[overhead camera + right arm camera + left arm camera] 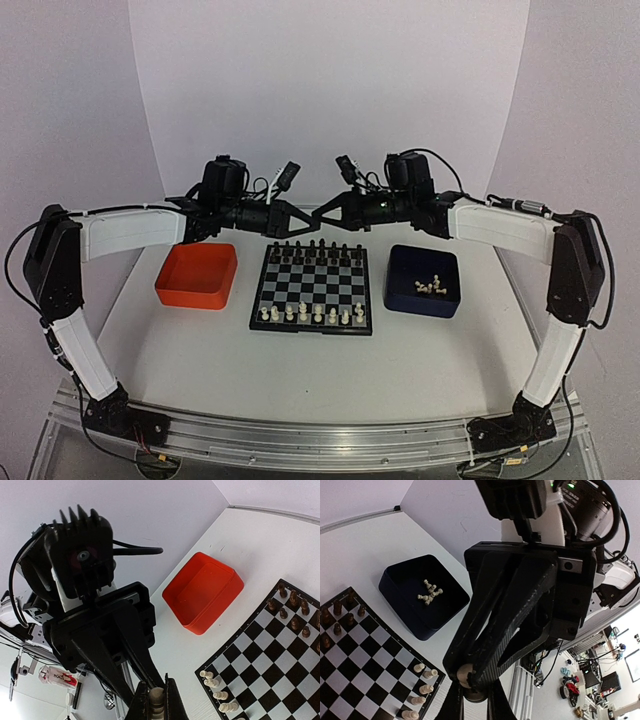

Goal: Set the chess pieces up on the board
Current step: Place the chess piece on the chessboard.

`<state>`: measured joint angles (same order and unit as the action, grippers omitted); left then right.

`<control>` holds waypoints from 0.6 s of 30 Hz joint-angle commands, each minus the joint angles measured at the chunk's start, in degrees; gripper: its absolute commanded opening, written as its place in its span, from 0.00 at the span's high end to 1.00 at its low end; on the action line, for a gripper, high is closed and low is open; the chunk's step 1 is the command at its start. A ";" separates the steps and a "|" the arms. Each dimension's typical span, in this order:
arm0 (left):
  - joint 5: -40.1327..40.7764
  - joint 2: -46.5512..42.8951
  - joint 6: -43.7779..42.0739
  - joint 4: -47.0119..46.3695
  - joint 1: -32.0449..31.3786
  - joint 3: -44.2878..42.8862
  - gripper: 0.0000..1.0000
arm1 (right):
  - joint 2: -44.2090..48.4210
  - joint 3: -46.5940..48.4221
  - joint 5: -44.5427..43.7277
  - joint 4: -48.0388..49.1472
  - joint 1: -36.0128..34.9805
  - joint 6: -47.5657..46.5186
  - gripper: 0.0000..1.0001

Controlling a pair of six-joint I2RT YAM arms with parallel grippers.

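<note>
Tabletop [300,370]; claws [301,214] [327,212] tip-to-tip on one chess piece [156,699]

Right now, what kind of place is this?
Probably a robot lab: two robot arms bolted to a table, a white backdrop round the board, and cluttered workbenches behind.

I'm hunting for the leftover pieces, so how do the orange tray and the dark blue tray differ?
The orange tray looks empty; the dark blue tray holds a few cream-white pieces. The orange tray sits left of the board, the dark blue tray right. Both are open rectangular trays beside it.
</note>
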<state>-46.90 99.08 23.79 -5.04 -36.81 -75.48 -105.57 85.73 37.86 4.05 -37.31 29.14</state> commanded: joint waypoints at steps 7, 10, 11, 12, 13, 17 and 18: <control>-0.82 -1.62 -0.92 -3.15 -0.28 1.39 1.00 | 1.16 1.29 3.21 2.98 -0.83 2.65 0.86; -0.21 -2.63 -1.60 -3.58 -0.31 2.88 1.00 | 2.47 0.12 3.60 2.93 -0.88 2.74 0.72; 0.25 -3.01 -1.59 -3.97 -0.33 3.53 1.00 | 3.14 -0.43 3.58 2.94 -0.85 2.67 0.67; 0.77 -3.42 -1.50 -4.38 -0.33 4.21 1.00 | 3.88 -1.02 3.61 2.94 -0.81 2.47 0.62; 1.18 -3.68 -1.15 -4.79 -0.29 4.69 1.00 | 4.43 -1.51 3.93 2.97 -0.79 2.11 0.58; 1.85 -4.55 0.78 -7.22 -0.28 6.57 1.00 | 6.61 -3.58 5.09 2.98 -0.82 0.91 0.50; 1.33 -4.90 1.04 -8.21 -0.28 7.20 1.00 | 7.08 -4.18 5.27 2.98 -0.78 0.53 0.49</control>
<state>-45.83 98.61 24.05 -7.56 -36.93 -69.81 -103.30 83.34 40.65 5.14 -37.77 31.17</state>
